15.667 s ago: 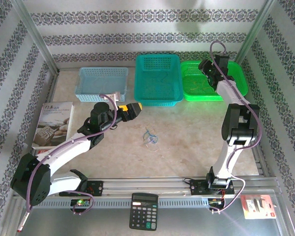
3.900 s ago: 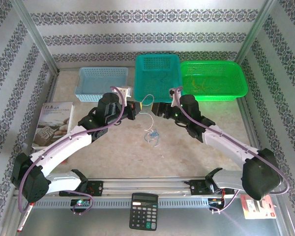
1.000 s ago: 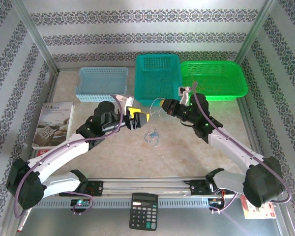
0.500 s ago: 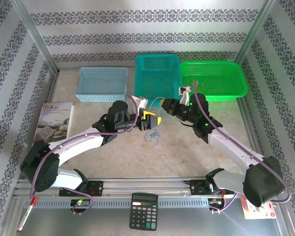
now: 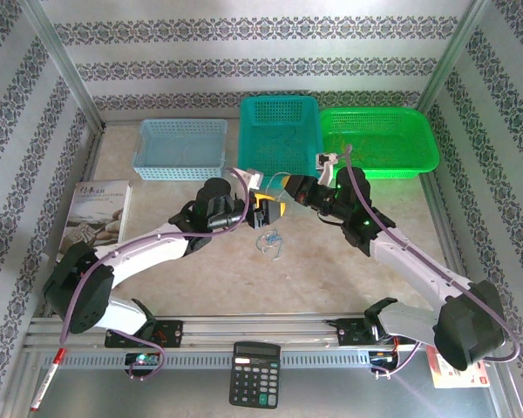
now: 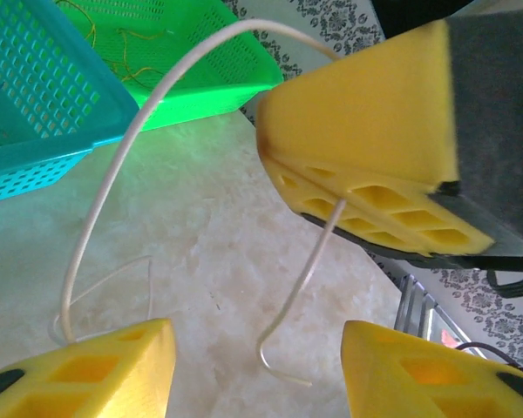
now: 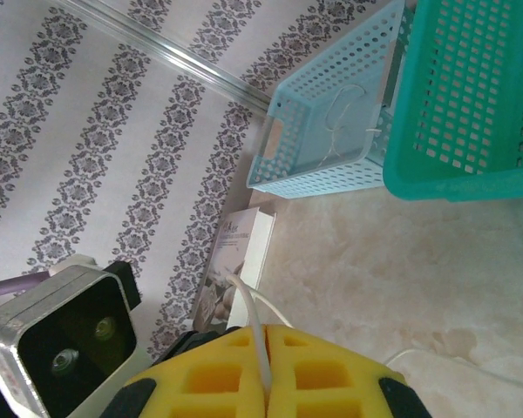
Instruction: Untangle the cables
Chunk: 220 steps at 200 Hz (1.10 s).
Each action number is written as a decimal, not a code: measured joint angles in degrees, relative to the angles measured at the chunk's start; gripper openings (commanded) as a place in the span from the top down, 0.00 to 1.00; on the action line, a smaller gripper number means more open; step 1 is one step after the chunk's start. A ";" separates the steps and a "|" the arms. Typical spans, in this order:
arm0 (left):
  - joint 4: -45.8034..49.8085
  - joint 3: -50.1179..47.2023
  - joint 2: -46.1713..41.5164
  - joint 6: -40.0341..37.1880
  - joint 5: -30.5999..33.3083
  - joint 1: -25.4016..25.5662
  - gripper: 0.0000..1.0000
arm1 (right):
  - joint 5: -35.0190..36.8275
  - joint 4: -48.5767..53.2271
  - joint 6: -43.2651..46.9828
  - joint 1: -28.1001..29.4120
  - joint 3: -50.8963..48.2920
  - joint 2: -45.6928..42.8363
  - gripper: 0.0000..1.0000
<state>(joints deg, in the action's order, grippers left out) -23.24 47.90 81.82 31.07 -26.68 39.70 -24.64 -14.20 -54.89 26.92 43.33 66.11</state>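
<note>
The cables [image 5: 268,240] lie as a small pale bluish and white tangle on the table. One white cable [image 6: 96,218] rises from it in an arc to my right gripper [image 5: 287,185], which is shut on it [image 7: 267,348]. The cable's short hooked free end [image 6: 283,344] hangs below those yellow fingers [image 6: 366,131]. My left gripper [image 5: 266,209] sits right beside the right one, above the tangle. Its jaws [image 6: 257,374] stand open on either side of the hanging end without touching it.
Three baskets line the back: light blue [image 5: 181,148], teal [image 5: 280,139] and green [image 5: 379,142], the green one holding thin yellowish wires. A book [image 5: 94,219] lies at the left. A calculator [image 5: 255,373] sits in front of the rail.
My left gripper has moved right, up to the right gripper, and its jaws have narrowed around the cable's hanging end. The right arm has come from over the green basket to the centre and now holds the white cable.
</note>
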 measured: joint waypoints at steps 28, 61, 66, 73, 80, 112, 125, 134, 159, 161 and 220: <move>-0.52 0.15 0.55 -0.26 -0.04 0.00 0.61 | 0.00 -0.52 -0.52 0.74 0.00 0.00 1.00; -1.03 0.35 0.66 -0.46 -0.07 0.00 0.78 | 0.02 -1.11 -0.76 1.11 0.00 0.00 1.00; -1.25 0.37 0.66 -0.44 -0.07 0.00 0.81 | 0.02 -1.16 -0.76 1.11 0.00 0.00 1.00; -1.42 0.42 0.66 -0.39 -0.07 0.00 0.86 | 0.02 -1.18 -0.79 1.11 0.00 0.00 1.00; -1.60 0.44 0.66 -0.39 -0.07 0.00 0.91 | 0.07 -1.27 -0.85 1.11 0.00 0.02 1.00; -1.73 0.48 0.63 -0.26 -0.28 0.00 1.00 | 0.22 -1.55 -0.98 1.07 0.00 0.04 0.78; -1.70 0.50 0.52 0.11 -0.28 -0.02 1.00 | 0.17 -1.60 -0.74 0.57 0.00 0.02 0.65; -1.68 0.52 0.35 0.68 -0.28 -0.07 1.00 | 0.20 -1.60 -1.03 -0.09 -0.02 -0.04 0.61; -1.44 0.85 -0.79 2.49 -0.72 -0.46 1.00 | 0.44 -1.53 -0.22 -3.43 -1.46 -1.97 0.50; -1.38 0.94 -0.90 2.64 -0.79 -0.50 1.00 | 0.48 -1.49 -0.31 -3.74 -1.75 -2.34 0.50; 1.92 6.88 -3.17 4.61 -2.86 -0.81 1.00 | 2.73 -1.09 5.70 -8.44 -10.19 -8.24 0.34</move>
<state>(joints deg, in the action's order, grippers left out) -21.32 54.78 78.65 35.68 -29.54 38.89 -21.91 -15.29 -49.19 18.48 33.15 57.87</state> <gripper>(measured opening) 0.043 0.637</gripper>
